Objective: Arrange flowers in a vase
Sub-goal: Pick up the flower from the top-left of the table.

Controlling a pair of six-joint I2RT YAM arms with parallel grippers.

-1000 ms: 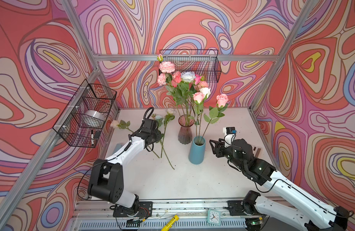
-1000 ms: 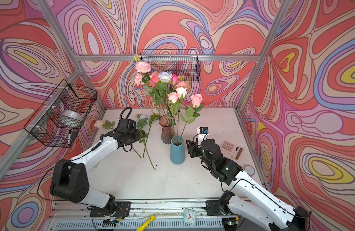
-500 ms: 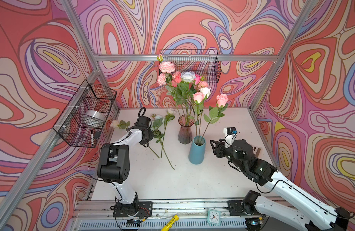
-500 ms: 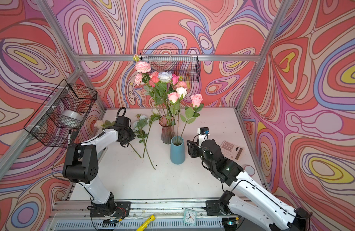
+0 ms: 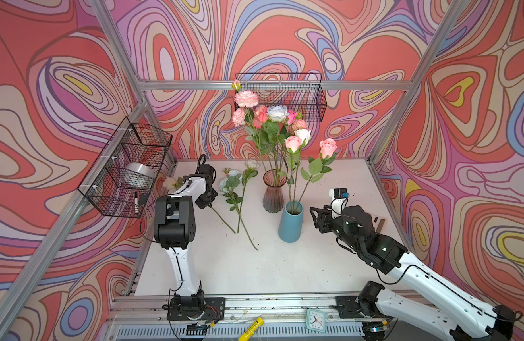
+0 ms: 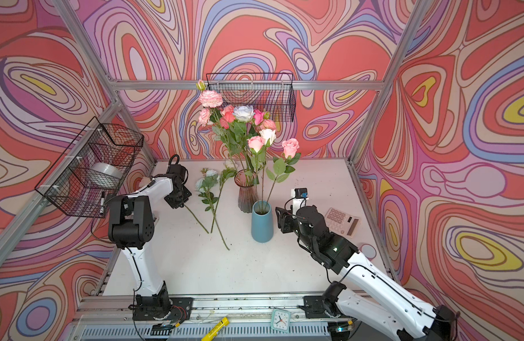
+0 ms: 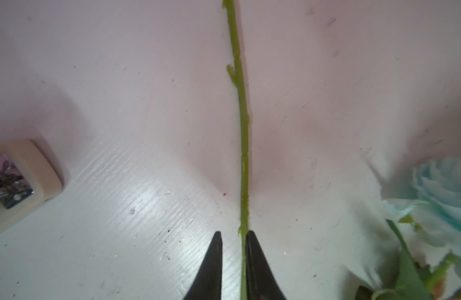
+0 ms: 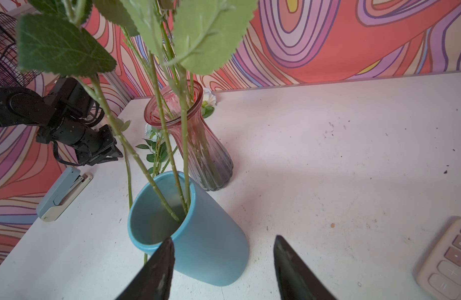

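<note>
Three flowers lie on the white table (image 5: 254, 274). One green stem (image 7: 243, 155) runs between the fingertips of my left gripper (image 7: 234, 232), touching one finger, with a narrow gap to the other. In both top views my left gripper (image 5: 209, 203) (image 6: 178, 203) is low over that stem (image 5: 223, 220) at the table's far left. A pale blue bloom (image 7: 445, 192) lies beside it. The pink glass vase (image 5: 273, 195) holds several flowers. The blue vase (image 5: 290, 224) (image 8: 206, 246) holds pink roses (image 5: 293, 143). My right gripper (image 8: 223, 238) (image 5: 315, 218) is open and empty just right of the blue vase.
A stapler (image 8: 63, 194) lies near the left arm. A calculator (image 6: 342, 221) sits behind my right wrist. Wire baskets hang on the left wall (image 5: 127, 168) and the back wall (image 5: 281, 94). A small clock (image 5: 315, 320) and a yellow item (image 5: 250, 326) lie on the front rail.
My left arm folded upright and its gripper drew back left along the lying stem, jaws narrowing round it. The right arm has not moved.
</note>
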